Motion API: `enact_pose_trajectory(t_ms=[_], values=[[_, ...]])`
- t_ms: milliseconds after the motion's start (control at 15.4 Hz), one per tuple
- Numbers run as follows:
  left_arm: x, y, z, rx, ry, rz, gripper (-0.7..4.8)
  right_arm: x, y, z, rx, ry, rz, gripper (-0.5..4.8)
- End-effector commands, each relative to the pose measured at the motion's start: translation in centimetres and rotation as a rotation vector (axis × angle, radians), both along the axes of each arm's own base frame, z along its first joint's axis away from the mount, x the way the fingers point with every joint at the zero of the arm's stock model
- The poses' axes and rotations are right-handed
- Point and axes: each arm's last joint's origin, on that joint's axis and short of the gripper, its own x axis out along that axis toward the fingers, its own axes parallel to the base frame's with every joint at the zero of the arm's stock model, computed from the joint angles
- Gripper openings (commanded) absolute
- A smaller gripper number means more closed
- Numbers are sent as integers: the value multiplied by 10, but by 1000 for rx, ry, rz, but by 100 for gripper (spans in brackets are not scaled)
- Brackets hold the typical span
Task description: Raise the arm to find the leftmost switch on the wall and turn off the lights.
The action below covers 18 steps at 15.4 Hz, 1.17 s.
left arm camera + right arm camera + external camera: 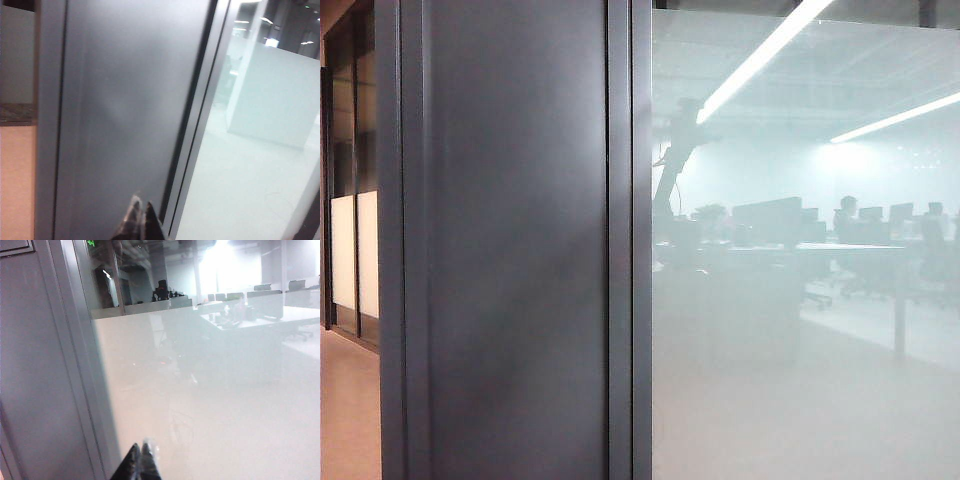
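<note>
Hazily, the arm [672, 160] stands near upright; both claws closed

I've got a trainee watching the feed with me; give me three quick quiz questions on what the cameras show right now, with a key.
1. True or false: a wall switch is visible in the exterior view.
2. In the exterior view, where does the arm appear? A) in front of the grey panel B) hazy in the milky glass C) lying on the floor
3. Fill in: the fingertips of both the left pincer and the right pincer look ____.

Key:
1. False; only the grey panel, the milky glass, the office seen in it and a strip of corridor at the left show.
2. B
3. closed together
</note>
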Motion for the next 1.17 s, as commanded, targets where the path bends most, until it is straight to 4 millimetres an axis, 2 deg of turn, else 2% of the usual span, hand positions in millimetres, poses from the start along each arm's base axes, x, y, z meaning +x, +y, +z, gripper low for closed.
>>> enact_pose_trajectory(t_ms=[65, 584, 714, 779, 844, 973, 1038, 1168], values=[[-1, -1, 1, 0, -1, -18, -5, -1, 0, 0, 1, -2, 2, -1], [0, -1, 0, 1, 7, -17, -5, -1, 0, 0, 1, -2, 2, -1], [0, -1, -1, 71, -13, -5, -5, -1, 0, 0, 1, -1, 2, -1], [0, 0, 0, 85, -20, 18, -5, -1, 0, 0, 1, -1, 2, -1], [0, 3, -4, 91, -12, 120, -5, -1, 0, 0, 1, -1, 2, -1], [6, 10, -23, 49, 5, 370, -5, -1, 0, 0, 1, -1, 2, -1], [8, 13, -36, 27, 11, 433, -5, -1, 0, 0, 1, -2, 2, -1], [18, 14, -65, -31, 30, 439, -5, -1, 0, 0, 1, -1, 2, 0]])
